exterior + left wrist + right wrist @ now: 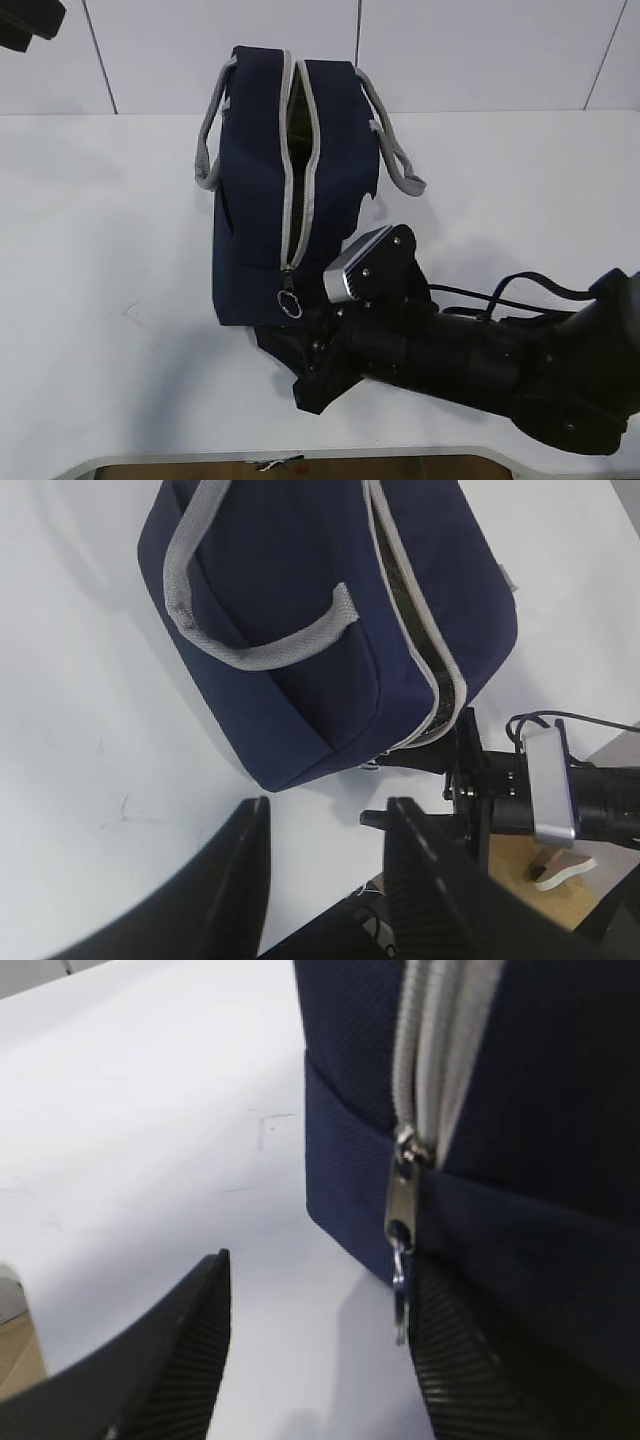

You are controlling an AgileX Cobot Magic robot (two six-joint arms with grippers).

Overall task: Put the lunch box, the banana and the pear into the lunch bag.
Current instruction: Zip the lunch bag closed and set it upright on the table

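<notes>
Lunch bag upright on table, zip open along top, R gripper at its low front end.

Zip pull w/ ring hangs just beside R gripper's right finger; jaws spread wide, holding nothing. Bag sits directly ahead of R gripper, close. L gripper about half open, empty; bag ahead of it, apart. Grey handle faces L cam.

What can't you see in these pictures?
- Inside of the bag: all views show only a dark slit between the zipper edges, so the contents are hidden.
- Left gripper: mostly outside the exterior view.
- Ring pull: blurred in the right wrist view.
</notes>
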